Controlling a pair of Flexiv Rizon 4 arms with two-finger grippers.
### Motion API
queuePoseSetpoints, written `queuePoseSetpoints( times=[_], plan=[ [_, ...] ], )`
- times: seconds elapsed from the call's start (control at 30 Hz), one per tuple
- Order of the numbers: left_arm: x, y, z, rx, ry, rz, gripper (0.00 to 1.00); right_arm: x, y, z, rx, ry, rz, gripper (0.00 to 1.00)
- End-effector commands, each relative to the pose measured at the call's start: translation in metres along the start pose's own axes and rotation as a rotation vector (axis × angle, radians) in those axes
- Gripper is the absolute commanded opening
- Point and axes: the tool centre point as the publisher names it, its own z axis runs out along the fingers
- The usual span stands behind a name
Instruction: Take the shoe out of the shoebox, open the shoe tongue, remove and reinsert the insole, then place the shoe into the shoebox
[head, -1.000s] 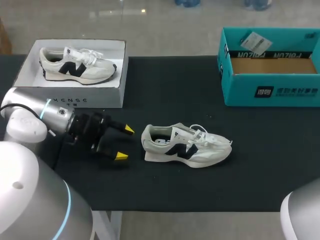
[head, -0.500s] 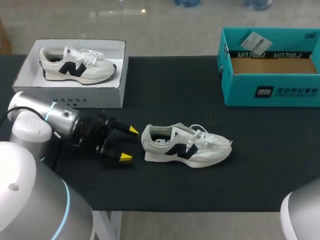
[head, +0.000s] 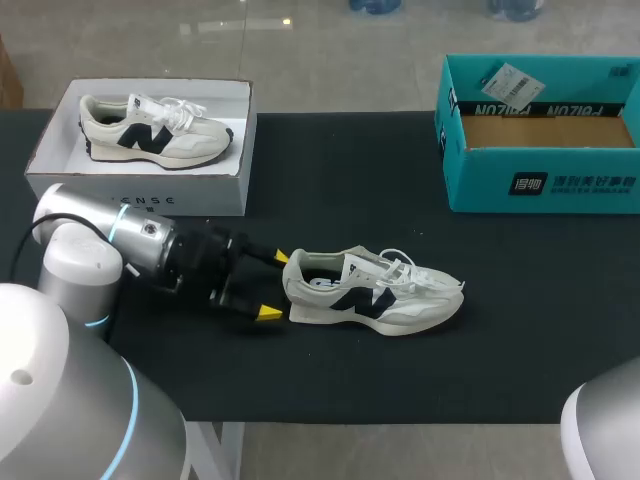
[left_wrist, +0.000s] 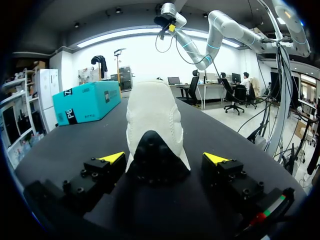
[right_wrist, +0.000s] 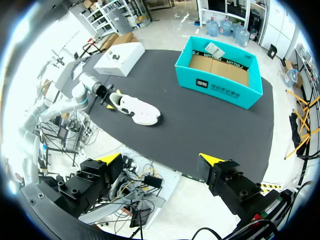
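Note:
A white sneaker (head: 372, 293) with a dark side logo lies on its sole on the black table (head: 350, 170), toe to the right. My left gripper (head: 276, 285) is at its heel, open, one yellow tip on each side. In the left wrist view the heel (left_wrist: 152, 117) stands between the open fingers (left_wrist: 113, 158) of the gripper (left_wrist: 164, 158), with gaps on both sides. The teal shoebox (head: 540, 135) stands open at the back right. My right gripper (right_wrist: 160, 160) hangs open and empty high above the table's front edge, far from the sneaker (right_wrist: 136, 106) and the shoebox (right_wrist: 220, 70).
A white box (head: 150, 140) at the back left holds a second, matching sneaker (head: 152, 128). A tag lies in the teal shoebox. Bare black tabletop stretches between the sneaker and the teal box.
My left gripper has slid to the right along the table, from well clear of the sneaker to having its fingers around the heel. The sneaker has not moved.

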Motion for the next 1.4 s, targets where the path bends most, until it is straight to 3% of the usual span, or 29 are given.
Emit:
queuePoseSetpoints(
  times=[0.03, 0.73, 0.77, 0.8, 0.83, 1.4],
  plan=[
    [-0.002, 0.001, 0.011, -0.001, 0.006, 0.000, 1.00, 0.000, 0.004, -0.001, 0.009, 0.000, 0.001, 1.00],
    [-0.004, 0.009, 0.035, -0.018, -0.046, -0.012, 1.00, 0.000, 0.004, -0.001, 0.009, 0.000, 0.001, 1.00],
    [-0.004, 0.009, 0.035, -0.017, -0.053, -0.014, 0.82, 0.000, 0.004, -0.001, 0.009, 0.000, 0.001, 1.00],
    [-0.004, 0.010, 0.035, -0.021, -0.063, -0.011, 0.13, 0.000, 0.004, -0.001, 0.009, 0.000, 0.001, 1.00],
    [-0.004, 0.010, 0.036, -0.020, -0.063, -0.012, 0.00, 0.000, 0.004, -0.001, 0.009, 0.000, 0.001, 1.00],
    [-0.004, 0.012, 0.037, -0.042, -0.074, -0.013, 0.00, 0.000, 0.004, -0.001, 0.009, 0.000, 0.001, 1.00]
  ],
)
